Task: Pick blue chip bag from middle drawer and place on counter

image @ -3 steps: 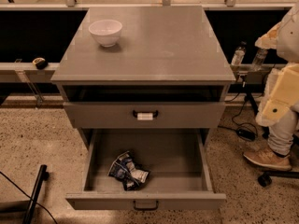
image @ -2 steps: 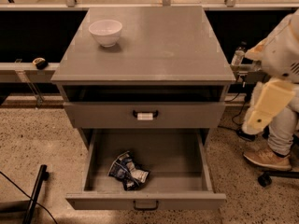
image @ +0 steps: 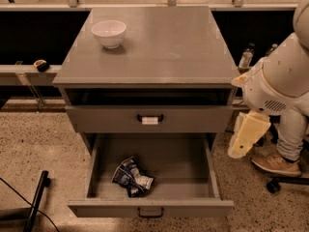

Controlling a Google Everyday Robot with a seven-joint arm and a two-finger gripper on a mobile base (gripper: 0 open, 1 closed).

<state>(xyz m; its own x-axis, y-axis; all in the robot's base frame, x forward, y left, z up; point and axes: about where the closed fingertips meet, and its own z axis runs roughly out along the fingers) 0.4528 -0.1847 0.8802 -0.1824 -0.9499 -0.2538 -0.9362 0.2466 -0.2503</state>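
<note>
The blue chip bag (image: 133, 177) lies crumpled on the floor of the middle drawer (image: 149, 208), left of centre. The drawer is pulled fully out, low in the view. The counter (image: 159, 47) is the grey cabinet top above it. My arm comes in from the right, and its cream end piece with the gripper (image: 239, 149) hangs downward just outside the drawer's right wall. It is above floor level and apart from the bag, with nothing seen in it.
A white bowl (image: 109, 33) stands on the counter's back left. A shut drawer front with a white tag on its handle (image: 150, 120) sits above the open drawer. A shoe (image: 277, 164) and a chair wheel (image: 273, 185) are at right. A black pole (image: 36, 202) is at lower left.
My arm has swung left and down, from the far right edge of the view toward the open drawer's right side. The bag, bowl and drawers have not moved.
</note>
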